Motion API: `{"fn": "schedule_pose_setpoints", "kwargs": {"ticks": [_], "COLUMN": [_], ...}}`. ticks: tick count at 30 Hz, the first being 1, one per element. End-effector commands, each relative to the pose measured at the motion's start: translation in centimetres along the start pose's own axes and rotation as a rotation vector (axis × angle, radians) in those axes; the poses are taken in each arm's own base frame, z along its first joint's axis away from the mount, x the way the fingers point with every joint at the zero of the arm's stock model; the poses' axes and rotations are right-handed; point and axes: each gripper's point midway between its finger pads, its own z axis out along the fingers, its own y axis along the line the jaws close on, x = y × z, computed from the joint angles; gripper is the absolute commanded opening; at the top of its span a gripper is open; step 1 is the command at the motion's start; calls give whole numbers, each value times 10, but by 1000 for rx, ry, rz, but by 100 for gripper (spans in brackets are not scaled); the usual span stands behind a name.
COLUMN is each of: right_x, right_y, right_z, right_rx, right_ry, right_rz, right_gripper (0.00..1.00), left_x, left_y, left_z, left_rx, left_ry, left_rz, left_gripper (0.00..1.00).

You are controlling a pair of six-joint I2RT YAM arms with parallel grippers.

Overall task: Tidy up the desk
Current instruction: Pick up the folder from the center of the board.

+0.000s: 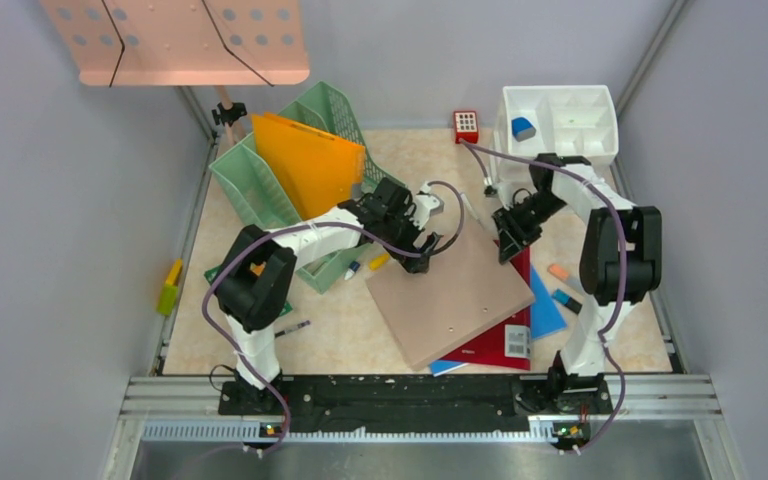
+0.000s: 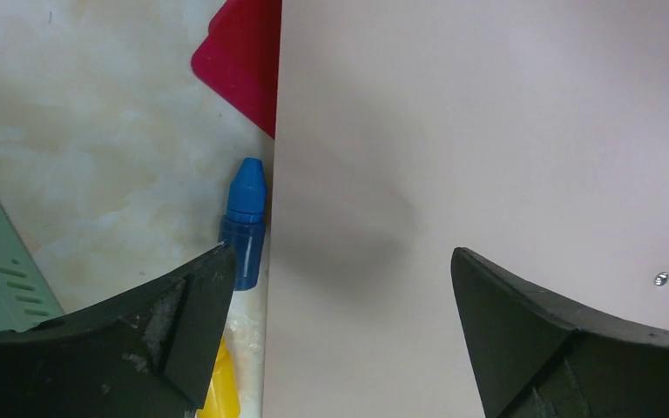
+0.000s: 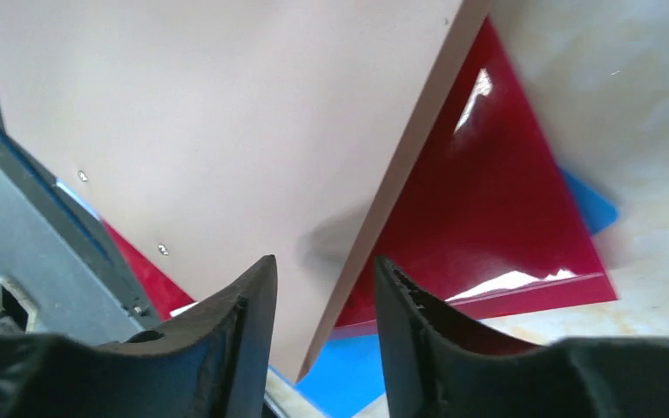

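The desk (image 1: 350, 340) is a beige marbled top. A pinkish-tan board (image 1: 450, 295) lies tilted across a red book (image 1: 500, 340) and a blue folder (image 1: 548, 312). My left gripper (image 1: 422, 240) hangs wide open over the board's left edge (image 2: 488, 131), holding nothing (image 2: 340, 257). A blue marker cap (image 2: 246, 222) and something yellow (image 2: 219, 392) lie beside that edge. My right gripper (image 1: 508, 240) is at the board's right edge. Its jaws stand apart astride the board's edge (image 3: 324, 261), with gaps on both sides. The red book (image 3: 488, 200) shows underneath.
A green file rack (image 1: 280, 190) with an orange folder (image 1: 310, 160) stands at the back left. A white organiser (image 1: 560, 120) and a red keypad (image 1: 466, 125) are at the back right. Markers (image 1: 365, 265), a pen (image 1: 293, 327), erasers (image 1: 560, 285) and a yellow-green item (image 1: 170, 288) lie loose.
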Motion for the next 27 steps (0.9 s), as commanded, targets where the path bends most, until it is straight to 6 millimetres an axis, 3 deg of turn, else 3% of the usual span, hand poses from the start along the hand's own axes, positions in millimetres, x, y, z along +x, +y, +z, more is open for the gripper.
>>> {"fn": "schedule_pose_setpoints", "kwargs": {"ticks": [1, 5, 12, 18, 19, 21, 27], "right_x": [-22, -22, 18, 53, 58, 66, 90], "right_y": [-8, -3, 27, 45, 46, 48, 62], "right_z": [-20, -38, -45, -42, -42, -41, -33], "right_rx": [100, 131, 122, 98, 96, 94, 22], "right_ry": [-115, -156, -88, -8, 6, 29, 85], "right_rz": [-11, -13, -90, -141, -143, -155, -202], "right_gripper": [51, 59, 60, 65, 74, 80, 81], "left_x": [-26, -19, -2, 20, 23, 30, 40], "left_y": [-10, -10, -12, -6, -5, -4, -1], "left_z": [-5, -3, -15, -24, -25, -25, -20], "left_rx": [42, 45, 22, -24, -26, -26, -28], "left_ry": [-74, -53, -39, 5, 11, 23, 33], "left_rz": [6, -18, -5, 1, -3, -12, -39], "left_gripper": [98, 98, 97, 97, 97, 98, 98]}}
